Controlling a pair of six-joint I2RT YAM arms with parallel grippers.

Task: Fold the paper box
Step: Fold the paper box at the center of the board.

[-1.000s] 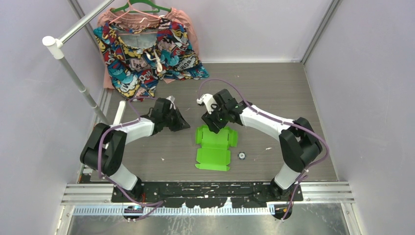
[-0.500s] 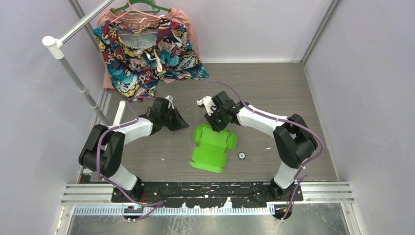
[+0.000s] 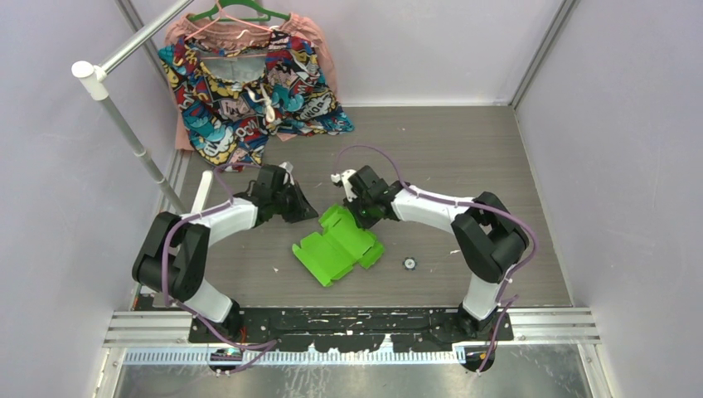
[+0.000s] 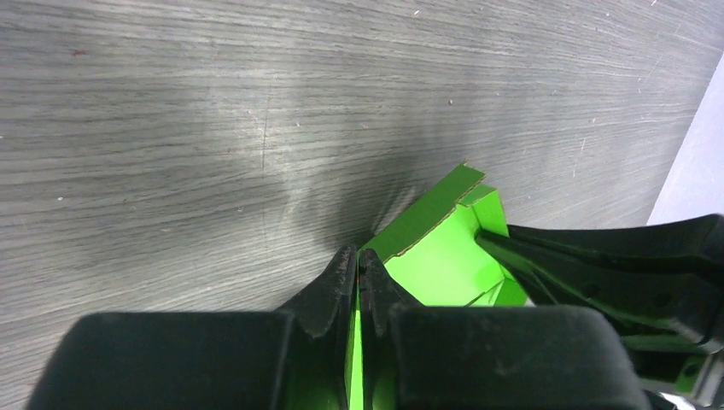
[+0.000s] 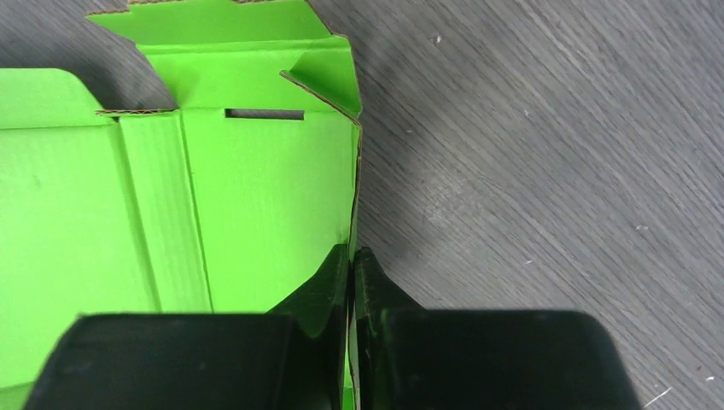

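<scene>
Paper box (image 3: 336, 249) sits mid-bench between the 2 arms, a lime-green die-cut sheet lying slantwise, partly creased, with flaps sticking out at the sides. Its far end sits under the right pincer (image 3: 362, 218), its near end points toward the left arm's base. Right pincer is clamped on the card: in the right wrist view the 2 black fingers meet on the sheet's right edge (image 5: 351, 256), with a slot and 1 raised corner flap further up the sheet (image 5: 171, 196). Left pincer (image 3: 305, 209) is closed, tips pressed together, just at a corner of the green card (image 4: 444, 256). Cannot tell if any card is caught between its tips (image 4: 359, 260). Bench (image 3: 464, 157) is grey wood-grain laminate, matte, with a few pale specks and scuffs. Small round dark object (image 3: 408, 264) lies on it just right of the box, not touching it. Black mounting plate (image 3: 348, 319) runs along the near edge under both arm bases, with ribbed metal in front. Plain pale lilac walls (image 3: 630, 124) enclose the cell on 3 sides, with grey frame posts in the back corners. Back left: colourful patterned garment (image 3: 249, 91) on a green hanger (image 3: 240, 12), its hem resting on the bench's back corner, well apart from the box. White pole (image 3: 124, 116) slants down beside it at the left.
</scene>
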